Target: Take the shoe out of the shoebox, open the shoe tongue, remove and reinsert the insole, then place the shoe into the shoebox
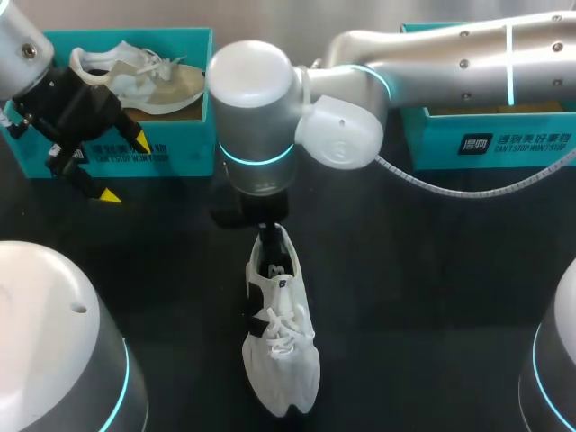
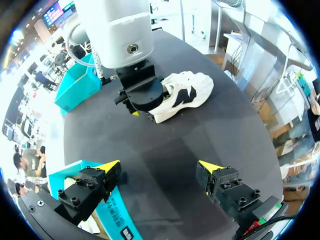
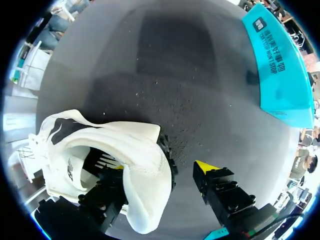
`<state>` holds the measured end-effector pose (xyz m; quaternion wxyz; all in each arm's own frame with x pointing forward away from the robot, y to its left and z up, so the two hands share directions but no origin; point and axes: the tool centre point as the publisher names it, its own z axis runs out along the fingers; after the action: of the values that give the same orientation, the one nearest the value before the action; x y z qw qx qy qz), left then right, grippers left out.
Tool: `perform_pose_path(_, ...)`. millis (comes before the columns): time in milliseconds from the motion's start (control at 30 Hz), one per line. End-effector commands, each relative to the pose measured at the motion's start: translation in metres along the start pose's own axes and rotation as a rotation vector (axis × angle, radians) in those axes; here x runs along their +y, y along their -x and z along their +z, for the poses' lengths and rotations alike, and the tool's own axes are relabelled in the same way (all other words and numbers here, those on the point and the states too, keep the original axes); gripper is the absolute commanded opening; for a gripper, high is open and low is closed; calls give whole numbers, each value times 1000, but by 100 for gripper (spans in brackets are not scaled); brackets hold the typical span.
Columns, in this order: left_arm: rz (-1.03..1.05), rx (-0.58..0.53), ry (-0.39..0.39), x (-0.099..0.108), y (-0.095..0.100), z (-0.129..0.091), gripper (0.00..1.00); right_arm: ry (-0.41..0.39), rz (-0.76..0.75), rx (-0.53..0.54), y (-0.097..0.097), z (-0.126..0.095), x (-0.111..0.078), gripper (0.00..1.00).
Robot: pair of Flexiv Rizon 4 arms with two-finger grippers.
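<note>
The white shoe (image 1: 281, 360) stands sole down near the middle of the desk (image 1: 432, 270), toe toward us, well apart from both boxes. Our right tool (image 3: 161, 167) is spread across the heel: one finger is inside the opening, the other is outside w/ a gap to the heel wall, so nothing is pinched yet. Our left tool (image 2: 160, 165) is spread too and empty, just in front of the left shoebox (image 1: 180, 148), which holds a second shoe (image 1: 135, 76).

Risks, as we judge them:
- The heel collar looks soft. If the tool pinches only there, it may fold and the shoe may twist or slip.
- The inner finger may press on the insole, so it jams or crumples.
- Nothing holds the front, so a pull could drag the whole shoe.
- The loose laces may catch a finger.
- The left arm, coming in, may hit the right arm, which crosses the middle.
</note>
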<state>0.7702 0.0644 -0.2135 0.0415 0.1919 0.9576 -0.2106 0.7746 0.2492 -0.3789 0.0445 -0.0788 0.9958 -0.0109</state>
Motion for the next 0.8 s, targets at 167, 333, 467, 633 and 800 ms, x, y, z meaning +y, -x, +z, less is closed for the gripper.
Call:
perform_pose_path(167, 0, -1, 2, 0, -1, -1, 100, 1, 2, 20, -1, 11, -4, 71)
perform_pose_path(333, 0, -1, 2, 0, -1, -1, 100, 1, 2, 27, -2, 13, -3, 46)
perform_pose_path(467, 0, -1, 2, 0, -1, -1, 100, 1, 4, 26, -2, 14, -4, 0)
perform_pose_path(633, 0, -1, 2, 0, -1, -1, 100, 8, 10, 22, -4, 12, -5, 0)
perform_pose_path(800, 0, -1, 2, 0, -1, -1, 100, -1, 17, 8, -5, 4, -5, 0)
